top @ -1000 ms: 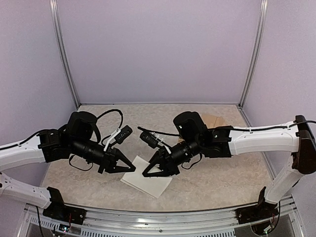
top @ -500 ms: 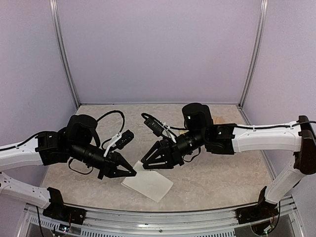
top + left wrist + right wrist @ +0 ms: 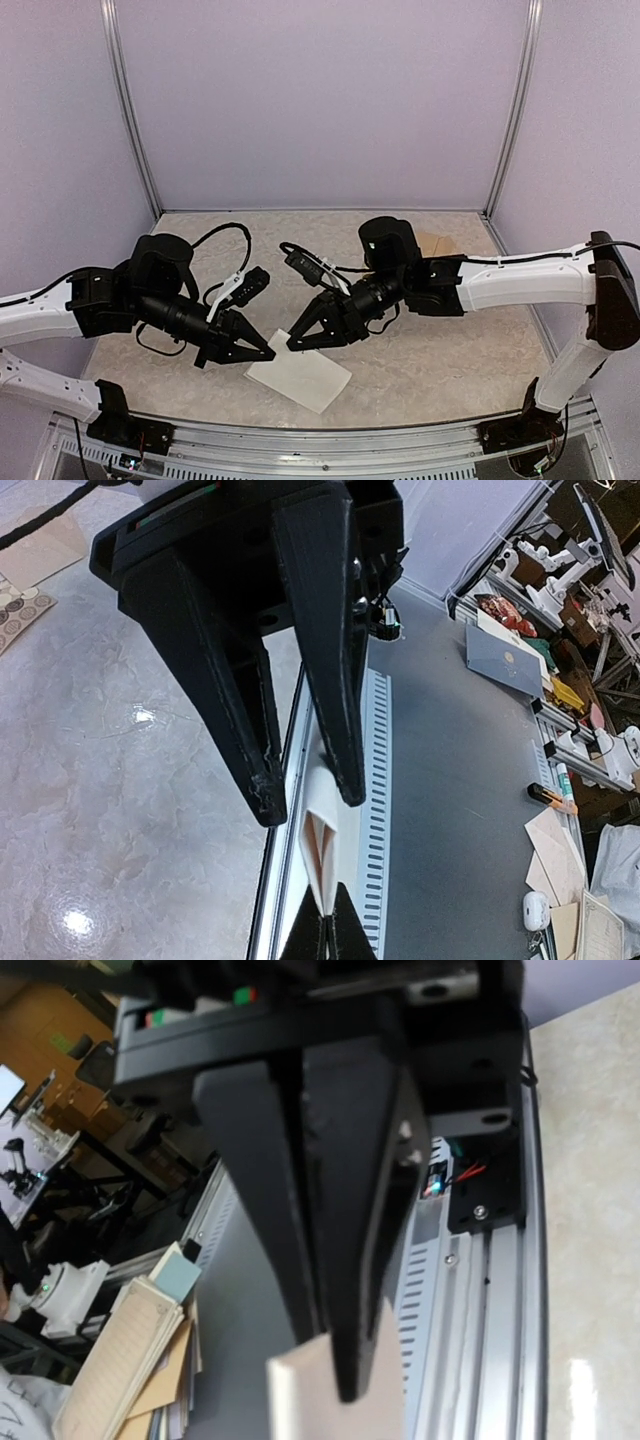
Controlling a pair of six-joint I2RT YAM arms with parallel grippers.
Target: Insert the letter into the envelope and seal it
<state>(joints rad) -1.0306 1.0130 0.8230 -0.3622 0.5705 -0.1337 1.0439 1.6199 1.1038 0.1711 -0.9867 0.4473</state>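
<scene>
The letter [image 3: 305, 380] is a white folded sheet held above the table's front part, between the two arms. My left gripper is shut on its far left corner. In the right wrist view [image 3: 345, 1390] its fingers pinch the white paper [image 3: 300, 1400]. In the left wrist view the letter [image 3: 322, 850] stands edge-on, its two layers spread apart, with the left gripper's shut tips [image 3: 327, 932] at its near end. My right gripper is at the same corner. Its fingers [image 3: 308, 795] stand apart on either side of the fold, without pinching it. The tan envelope [image 3: 437, 243] lies at the back right.
A card of round stickers [image 3: 15, 605] lies by the envelope [image 3: 40, 550], behind the right arm. The slotted metal rail [image 3: 330, 452] runs along the table's front edge, just below the letter. Pale lavender walls enclose the table on three sides.
My right gripper rose and swung back half a second ago, then came down again to the letter's corner. The letter's far corner has lifted. My left gripper has edged forward.
</scene>
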